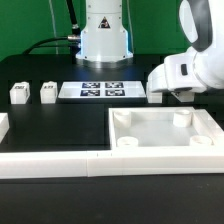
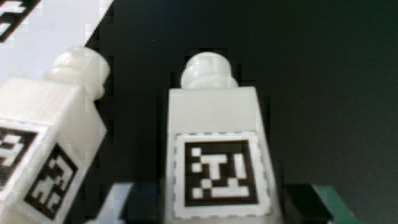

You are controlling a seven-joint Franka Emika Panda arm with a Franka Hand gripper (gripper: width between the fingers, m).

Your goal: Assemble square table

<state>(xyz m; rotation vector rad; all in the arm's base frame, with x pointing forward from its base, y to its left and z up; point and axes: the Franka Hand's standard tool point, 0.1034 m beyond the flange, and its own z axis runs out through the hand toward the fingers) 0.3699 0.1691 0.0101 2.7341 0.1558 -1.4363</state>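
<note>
The square table's white top point(image 1: 165, 137) lies rim-up at the exterior view's right, with round sockets in its corners. Two white legs point(image 1: 18, 93) point(image 1: 48, 92) stand at the left. In the wrist view two more legs lie side by side: one tagged leg point(image 2: 215, 130) sits between my fingers point(image 2: 128, 205), and the other leg point(image 2: 54, 125) is beside it. My gripper point(image 2: 222, 205) point(image 1: 178, 97) is low, just behind the top's far edge. Its jaws stand close on both sides of the tagged leg. Contact is not clear.
The marker board point(image 1: 103, 90) lies at the back middle, in front of the robot base point(image 1: 104, 35). A long white rail point(image 1: 55, 161) runs along the front. The table surface is black.
</note>
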